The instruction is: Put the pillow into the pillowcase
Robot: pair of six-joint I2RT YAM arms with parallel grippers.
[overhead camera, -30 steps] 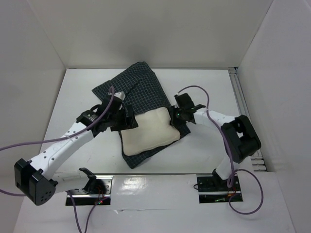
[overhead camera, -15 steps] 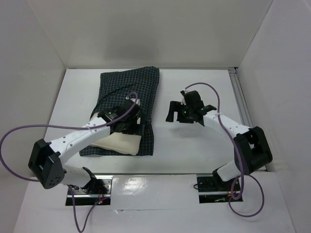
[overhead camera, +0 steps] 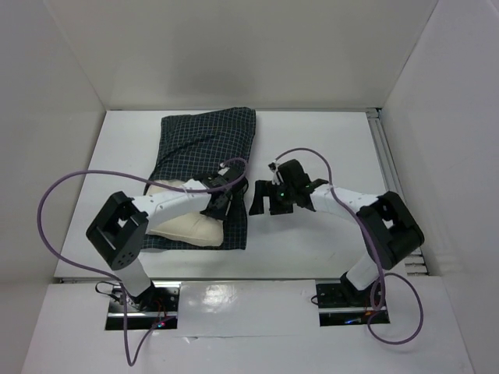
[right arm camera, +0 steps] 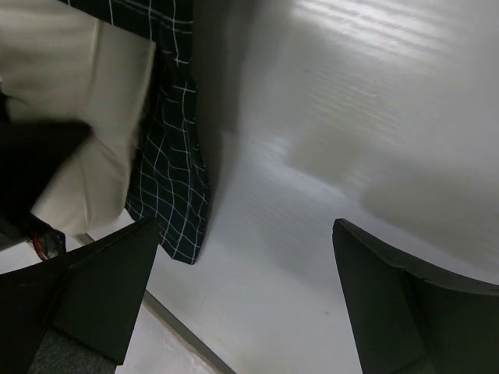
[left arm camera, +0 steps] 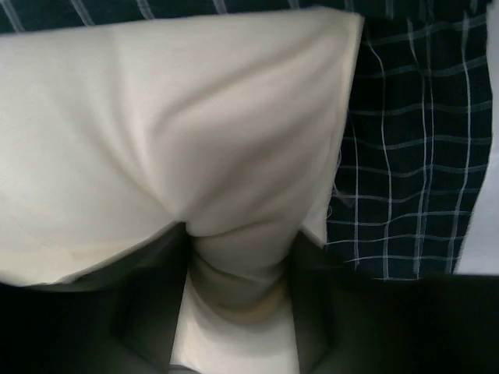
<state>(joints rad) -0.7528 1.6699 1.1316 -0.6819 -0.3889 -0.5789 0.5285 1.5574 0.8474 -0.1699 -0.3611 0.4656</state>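
The dark checked pillowcase (overhead camera: 207,144) lies flat at the table's left. The cream pillow (overhead camera: 185,228) lies on top of its near half. My left gripper (overhead camera: 221,206) sits near the pillow's right far corner. In the left wrist view it (left arm camera: 240,304) is shut on a pinched fold of the pillow (left arm camera: 156,140), with the pillowcase (left arm camera: 405,171) underneath to the right. My right gripper (overhead camera: 263,199) hovers open just right of the pillowcase. In the right wrist view it (right arm camera: 249,296) holds nothing above bare table, beside the pillowcase (right arm camera: 175,156) and the pillow (right arm camera: 70,117).
White walls close in the table on three sides. A metal rail (overhead camera: 387,164) runs along the right edge. A purple cable (overhead camera: 70,195) loops from the left arm over the table's left side. The table's near edge (right arm camera: 179,331) shows in the right wrist view.
The pillowcase went from lying diagonally to lying straight and flat. My right gripper opened, let go and moved back toward its right edge. My left gripper closed on the pillow's corner.
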